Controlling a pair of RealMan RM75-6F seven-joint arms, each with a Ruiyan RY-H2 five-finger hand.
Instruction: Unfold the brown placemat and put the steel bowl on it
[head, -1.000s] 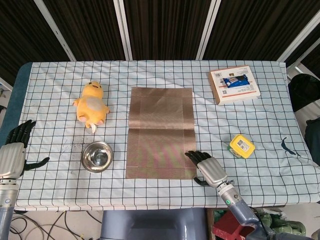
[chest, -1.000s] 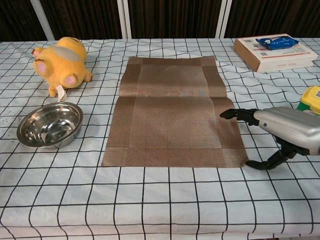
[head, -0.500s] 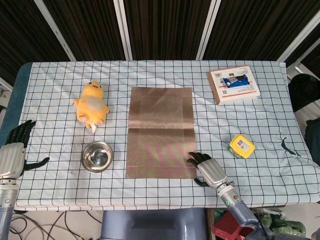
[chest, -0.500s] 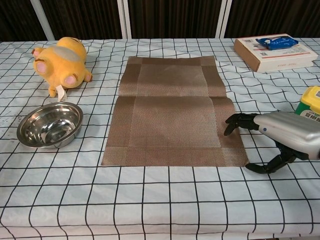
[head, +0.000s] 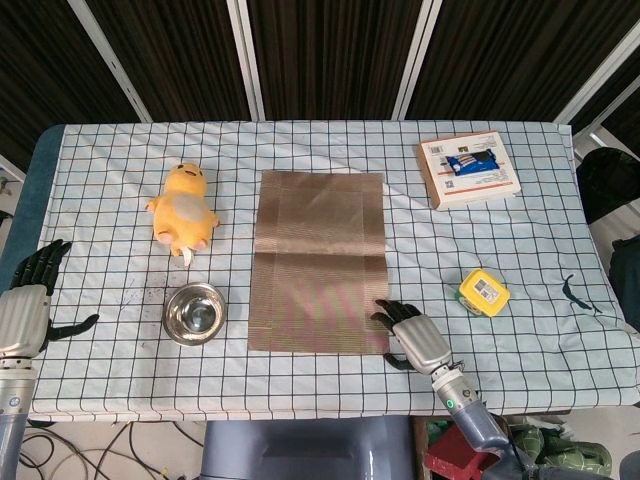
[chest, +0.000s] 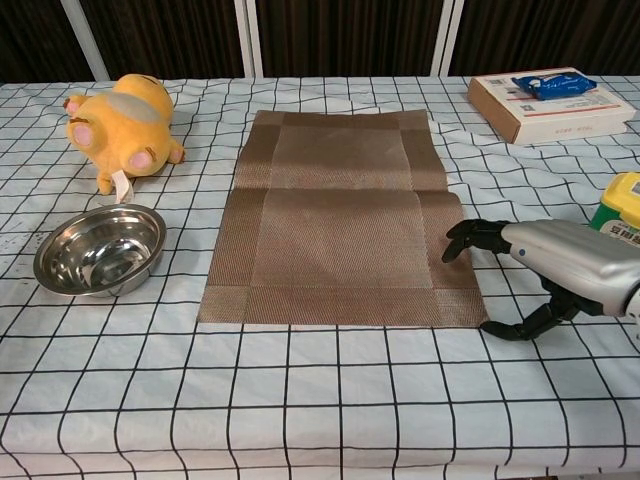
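- The brown woven rectangular placemat lies fully opened on the checked cloth of the counter, with one crease line across its middle; compared with a second ago its near edge has slid a little away from the robot and its near right corner has drawn in leftward.
- The right hand sits at that near right corner, its dark fingers curled down onto or just at the mat's edge and the thumb hooked low beside it. It holds nothing that I can see, and it has eased forward slightly along with the mat.
- The left hand hangs at the far left edge of the counter, fingers spread and holding nothing, unchanged over the last second.
- The round shiny steel bowl stands on the cloth just left of the mat's near half, apart from it and untouched.
- The yellow plush duck lies beyond the bowl.
- To my eye the unfolding is done, bar that last tug to straighten; carrying the bowl across onto the mat is what remains, and the left hand is the nearer one for it.
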